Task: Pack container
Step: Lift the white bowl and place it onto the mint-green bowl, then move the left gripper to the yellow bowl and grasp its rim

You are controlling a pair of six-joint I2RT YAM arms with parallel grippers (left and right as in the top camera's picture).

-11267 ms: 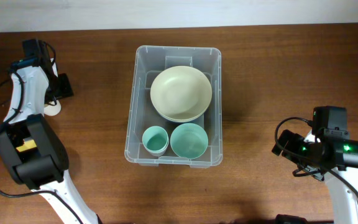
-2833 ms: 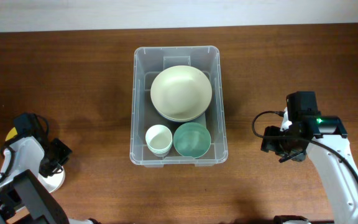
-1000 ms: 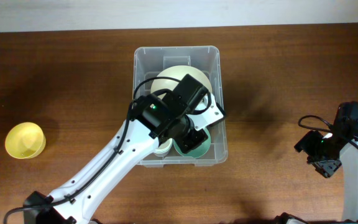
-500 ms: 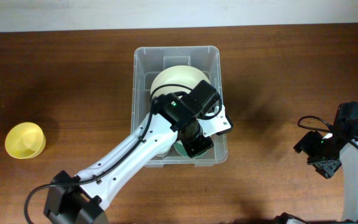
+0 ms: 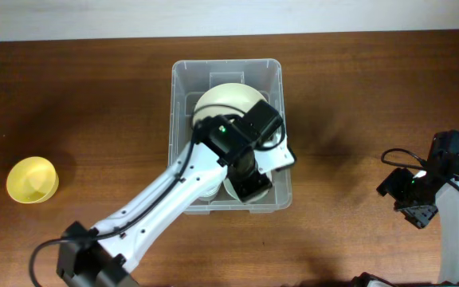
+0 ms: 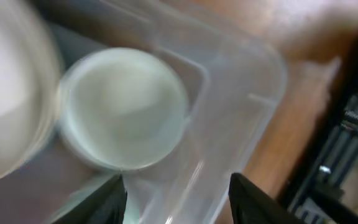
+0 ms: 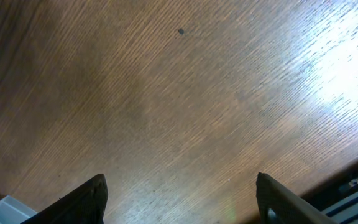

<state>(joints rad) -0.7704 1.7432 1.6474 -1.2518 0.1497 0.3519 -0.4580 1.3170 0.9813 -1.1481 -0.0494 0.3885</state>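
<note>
Brown wood table [image 5: 94, 96] fills the overhead view, and the clear container [image 5: 183, 72] sits at its middle, toward the far edge. Across it reaches the left arm [image 5: 174, 191], its wrist hanging over the container's near right corner. Inside, a large cream bowl [image 5: 217, 100] takes the far half, and the left wrist view, blurred, shows a pale green bowl [image 6: 123, 109] tucked into that near corner. A yellow bowl [image 5: 32, 180] lies well apart on the table at the far left. The left fingers [image 6: 114, 200] are spread with nothing between them, just above the green bowl. The right fingers [image 7: 93, 196] are likewise apart and empty, over bare wood to the container's right. This looks like the placing step inside the container; next, the left arm would need to lift clear of the wall and cross to the yellow bowl.
</note>
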